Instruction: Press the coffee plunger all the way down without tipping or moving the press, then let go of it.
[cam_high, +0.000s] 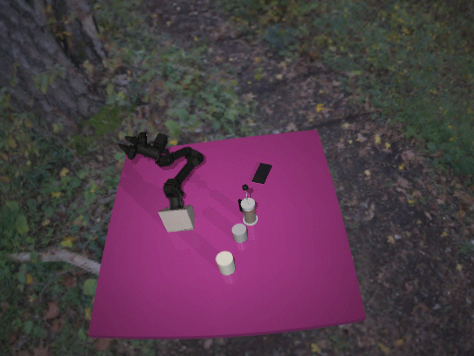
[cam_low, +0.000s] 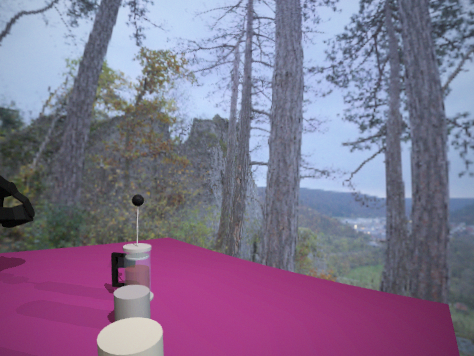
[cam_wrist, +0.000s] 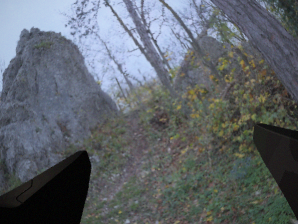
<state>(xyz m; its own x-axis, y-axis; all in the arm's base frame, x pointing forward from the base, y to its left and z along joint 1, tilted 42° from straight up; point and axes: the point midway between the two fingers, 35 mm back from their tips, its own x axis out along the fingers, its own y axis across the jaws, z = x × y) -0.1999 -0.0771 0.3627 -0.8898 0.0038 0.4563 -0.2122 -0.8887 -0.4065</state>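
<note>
The coffee press (cam_high: 249, 215) (cam_low: 138, 276) stands upright on the magenta table (cam_high: 295, 280) (cam_low: 300, 310). Its black plunger knob (cam_high: 245, 187) (cam_low: 138, 200) is high above the white lid (cam_low: 137, 247) on a thin rod. Its black handle (cam_high: 240, 205) (cam_low: 116, 270) points left in the exterior view. My gripper (cam_high: 122, 141) (cam_wrist: 174, 147) is open and empty, raised near the table's far left corner, well away from the press. My arm's elbow shows at the left edge of the exterior view. The wrist view shows no press, only forest and rock between the spread fingers.
A grey cylinder (cam_high: 240, 233) (cam_low: 131, 305) stands close to the press, with a cream cylinder (cam_high: 225, 263) (cam_low: 130, 339) in front of it. A flat black slab (cam_high: 262, 173) lies behind the press. The arm's base is at a beige block (cam_high: 177, 219) on the left.
</note>
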